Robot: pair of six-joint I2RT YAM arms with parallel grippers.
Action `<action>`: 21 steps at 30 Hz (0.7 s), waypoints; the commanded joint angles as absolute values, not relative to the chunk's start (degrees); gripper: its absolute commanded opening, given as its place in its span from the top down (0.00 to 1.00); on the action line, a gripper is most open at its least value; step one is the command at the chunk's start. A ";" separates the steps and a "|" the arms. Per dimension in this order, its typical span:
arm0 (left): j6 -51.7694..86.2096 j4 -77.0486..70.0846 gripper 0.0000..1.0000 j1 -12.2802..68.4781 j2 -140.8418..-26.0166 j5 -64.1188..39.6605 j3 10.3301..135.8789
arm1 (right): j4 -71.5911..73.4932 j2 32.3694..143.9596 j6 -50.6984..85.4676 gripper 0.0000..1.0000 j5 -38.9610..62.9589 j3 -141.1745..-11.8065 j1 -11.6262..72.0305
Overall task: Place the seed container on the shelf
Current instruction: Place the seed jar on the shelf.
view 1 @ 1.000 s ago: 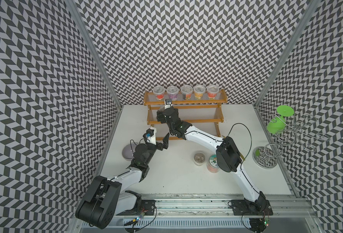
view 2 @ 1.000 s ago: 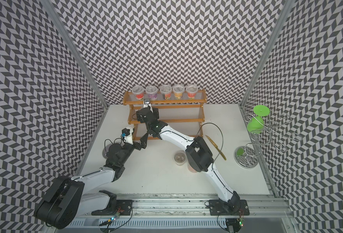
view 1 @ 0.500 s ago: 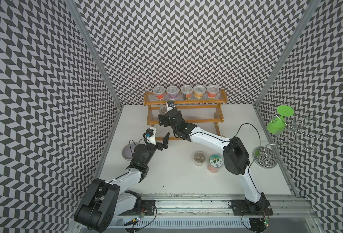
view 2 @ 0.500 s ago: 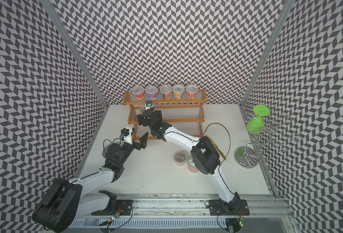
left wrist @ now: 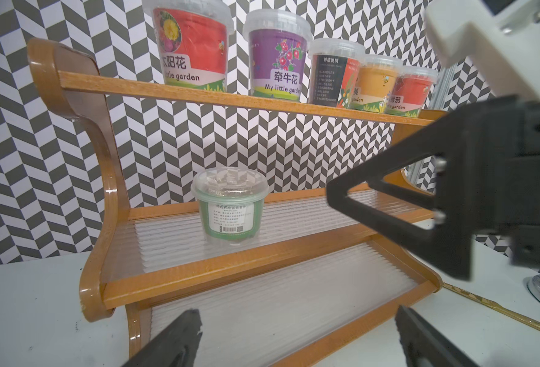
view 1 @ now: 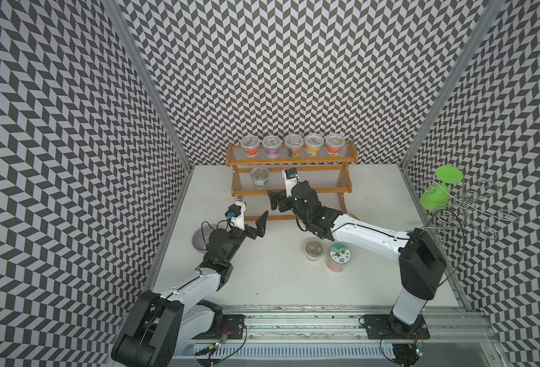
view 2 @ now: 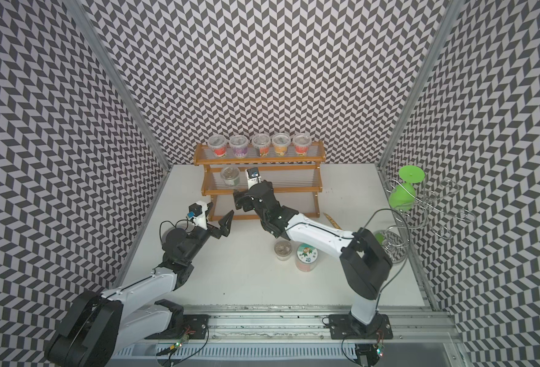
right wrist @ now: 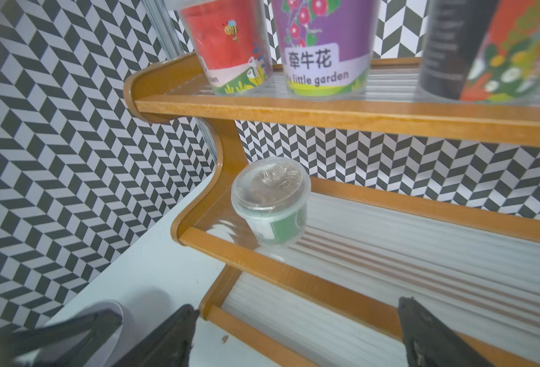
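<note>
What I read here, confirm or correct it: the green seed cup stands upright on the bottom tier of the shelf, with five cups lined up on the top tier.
One thing is wrong: the tier. The green seed cup stands upright on the middle tier of the shelf, not the bottom one, as the left wrist view shows. The five top-tier cups are lined up as stated.

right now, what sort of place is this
Likely a robot test booth: zigzag-patterned walls box in a white table, and a left arm and right arm are mounted on a metal rail.
</note>
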State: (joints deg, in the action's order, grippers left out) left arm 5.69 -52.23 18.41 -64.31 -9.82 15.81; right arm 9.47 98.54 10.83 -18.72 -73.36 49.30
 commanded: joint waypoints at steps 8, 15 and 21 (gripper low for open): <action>3.54 -53.23 0.00 23.53 -64.87 -12.15 12.79 | 15.89 81.23 9.06 0.01 -17.91 -55.07 48.86; 0.71 -53.71 0.00 28.74 -64.32 -12.66 9.88 | 14.03 70.46 10.53 0.00 -15.69 -45.67 47.09; -2.34 -54.93 0.00 32.79 -67.29 -16.41 9.37 | 12.10 58.60 11.92 0.00 -8.35 -37.41 42.80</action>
State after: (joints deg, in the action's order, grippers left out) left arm 0.60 -53.21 31.22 -65.80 -13.67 9.28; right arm 11.57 62.70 10.74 -13.06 -39.46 44.60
